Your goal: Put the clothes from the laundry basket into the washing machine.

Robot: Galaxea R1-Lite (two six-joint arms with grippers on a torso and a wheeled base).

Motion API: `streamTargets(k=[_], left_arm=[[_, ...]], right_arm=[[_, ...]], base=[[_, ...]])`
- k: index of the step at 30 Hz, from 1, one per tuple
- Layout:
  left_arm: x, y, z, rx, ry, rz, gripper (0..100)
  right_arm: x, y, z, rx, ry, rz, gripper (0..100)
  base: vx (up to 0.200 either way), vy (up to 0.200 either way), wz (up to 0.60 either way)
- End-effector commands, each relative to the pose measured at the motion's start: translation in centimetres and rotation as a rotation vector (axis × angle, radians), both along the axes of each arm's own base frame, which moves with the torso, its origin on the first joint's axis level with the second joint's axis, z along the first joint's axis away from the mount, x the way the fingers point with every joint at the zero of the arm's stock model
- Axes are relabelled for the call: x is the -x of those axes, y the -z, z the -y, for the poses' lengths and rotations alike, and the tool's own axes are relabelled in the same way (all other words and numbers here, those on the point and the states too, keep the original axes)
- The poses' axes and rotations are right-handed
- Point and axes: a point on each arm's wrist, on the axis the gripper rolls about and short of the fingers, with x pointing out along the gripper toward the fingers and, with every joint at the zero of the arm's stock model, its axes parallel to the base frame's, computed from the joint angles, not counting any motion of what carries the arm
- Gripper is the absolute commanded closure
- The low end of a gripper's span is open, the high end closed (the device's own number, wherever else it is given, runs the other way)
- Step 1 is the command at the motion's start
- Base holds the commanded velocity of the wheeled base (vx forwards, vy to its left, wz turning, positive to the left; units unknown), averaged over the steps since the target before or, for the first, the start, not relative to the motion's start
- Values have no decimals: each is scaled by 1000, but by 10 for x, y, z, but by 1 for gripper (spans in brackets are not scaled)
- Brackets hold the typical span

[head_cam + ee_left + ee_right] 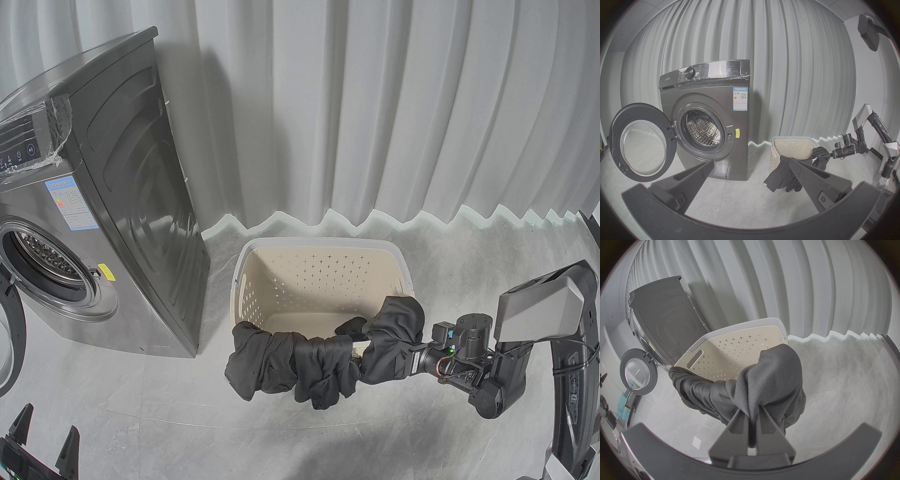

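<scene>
A cream laundry basket (322, 245) stands on the floor before the curtain. A dark grey garment (300, 362) is draped over its near rim, hanging outside. My right gripper (752, 419) is shut on one end of that garment (768, 380), at the basket's near right corner. The grey washing machine (125, 187) stands to the left with its door (640, 142) swung open and the drum (703, 128) exposed. My left gripper (44, 440) is raised at the front left, open and holding nothing, well away from the basket (790, 148).
A pleated white curtain (375, 106) closes off the back. The open machine door (9, 337) juts out at the far left. Bare grey floor (175, 406) lies between machine, basket and arms.
</scene>
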Motion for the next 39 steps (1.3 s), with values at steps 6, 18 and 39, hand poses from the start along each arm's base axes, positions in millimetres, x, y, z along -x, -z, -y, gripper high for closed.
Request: streamTargets(k=[6, 18, 39], left_arm=[[0, 5, 0, 1, -1, -2, 0], [0, 5, 0, -1, -1, -2, 0], [0, 5, 0, 1, -1, -2, 0]], right_arm=[[14, -31, -12, -45, -47, 70, 100], [54, -104, -13, -109, -103, 229, 100], [130, -248, -10, -216, -153, 631, 100]], base=[[0, 0, 0], [0, 0, 0], [0, 0, 0]])
